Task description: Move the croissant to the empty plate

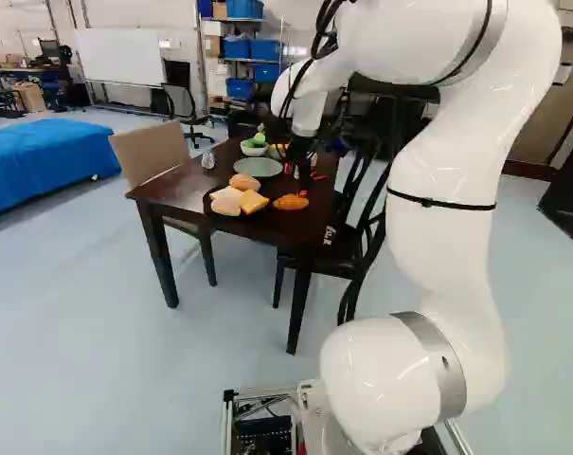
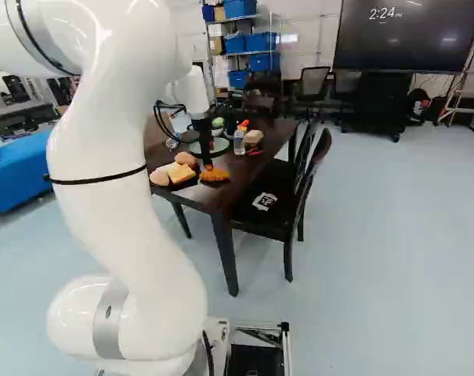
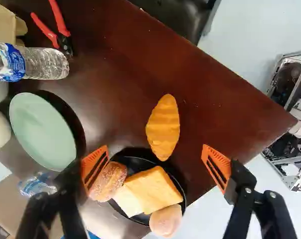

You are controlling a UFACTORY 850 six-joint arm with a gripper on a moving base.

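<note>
Find the croissant (image 3: 162,128) on the table (image 3: 120,64), just beside the black plate (image 3: 133,161) holding bread (image 3: 155,189). Looks light, likely soft or slightly springy, ridged enough not to slip much – so pinch gently across the middle, the short way, to avoid crushing or tipping. Bring down the end effector (image 3: 155,159), spread wide and gripping nothing – then lift clear and set down softly on the pale green plate (image 3: 41,132).
</note>
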